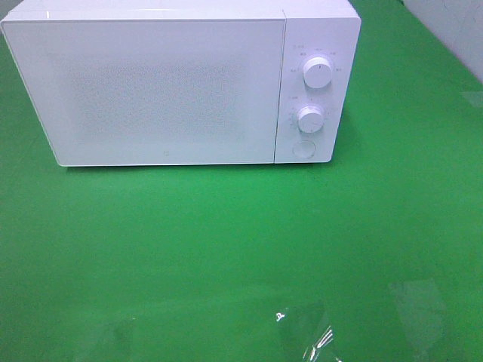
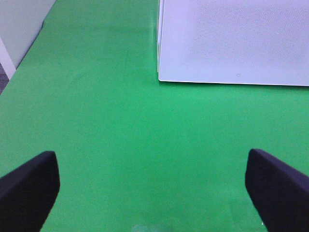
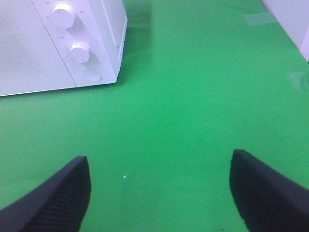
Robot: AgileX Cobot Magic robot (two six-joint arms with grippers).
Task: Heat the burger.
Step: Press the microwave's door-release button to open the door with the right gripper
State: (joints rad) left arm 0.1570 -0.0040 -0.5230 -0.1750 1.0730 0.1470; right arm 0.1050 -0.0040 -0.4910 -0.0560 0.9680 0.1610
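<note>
Green table (image 1: 226,249) runs under and out ahead of both grippers.

White microwave (image 1: 181,83) stands on it, ahead of both. From the left gripper (image 2: 150,162): ahead and off toward the right-finger side, only the near lower corner of the body in wrist view. From the right gripper (image 3: 159,159): ahead and off toward the left-finger side, well apart.

Door (image 1: 151,90) shut, flush with the front, speckled panel.

Control panel (image 1: 315,90) beside the door, on the end nearest the right gripper.

Left gripper spread wide, dark fingers (image 2: 29,186) at opposite edges of its wrist view, only green table between them, holding nothing. Right gripper also wide apart, slightly less so, fingers (image 3: 60,193) clear of everything, holding nothing. Neither shows in the high view.

Upper knob (image 1: 318,73) above lower knob (image 1: 309,118), round button (image 1: 303,149) just under those.

Pale translucent patch (image 3: 259,18) on the table far ahead of the right gripper, on the side away from the microwave; can't tell what it is.

Burger: can't tell where, not seen in any view.
</note>
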